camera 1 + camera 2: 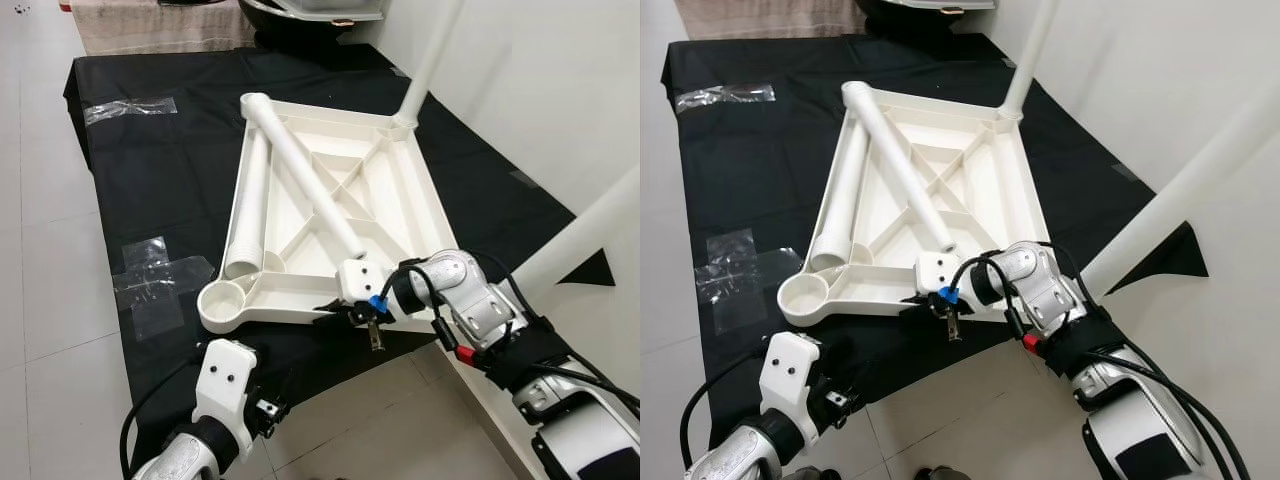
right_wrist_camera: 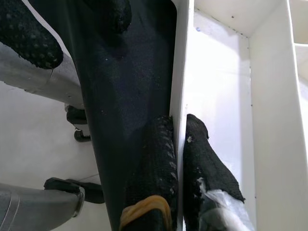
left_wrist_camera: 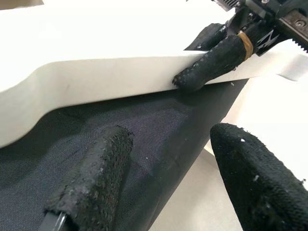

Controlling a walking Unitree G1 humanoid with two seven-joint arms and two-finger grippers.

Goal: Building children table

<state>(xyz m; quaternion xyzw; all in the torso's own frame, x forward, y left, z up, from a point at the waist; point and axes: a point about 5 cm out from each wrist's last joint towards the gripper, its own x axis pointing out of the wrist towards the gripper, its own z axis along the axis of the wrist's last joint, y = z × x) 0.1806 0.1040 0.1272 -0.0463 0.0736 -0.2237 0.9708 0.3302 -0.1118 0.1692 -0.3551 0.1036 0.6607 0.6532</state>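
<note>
The white plastic tabletop [image 1: 400,200] lies upside down on a black cloth [image 1: 160,190]. Two white legs stand in its right-hand corners, one far [image 1: 435,55] and one near [image 1: 580,235]. Two loose legs rest on its ribs: one diagonal [image 1: 305,175], one along the left rim [image 1: 250,205]. The near left socket [image 1: 225,298] holds nothing. My right gripper [image 2: 179,122] is shut on the tabletop's near rim [image 2: 180,57], one finger on each side. My left gripper [image 3: 173,139] is open just above the cloth, short of that rim [image 3: 96,77].
Clear tape patches [image 1: 155,275] stick to the cloth on the left. White floor tiles [image 1: 40,250] surround it, and its near edge ends close to my arms. A white wall [image 1: 560,80] rises at the right. A beige mat [image 1: 150,25] lies beyond the cloth.
</note>
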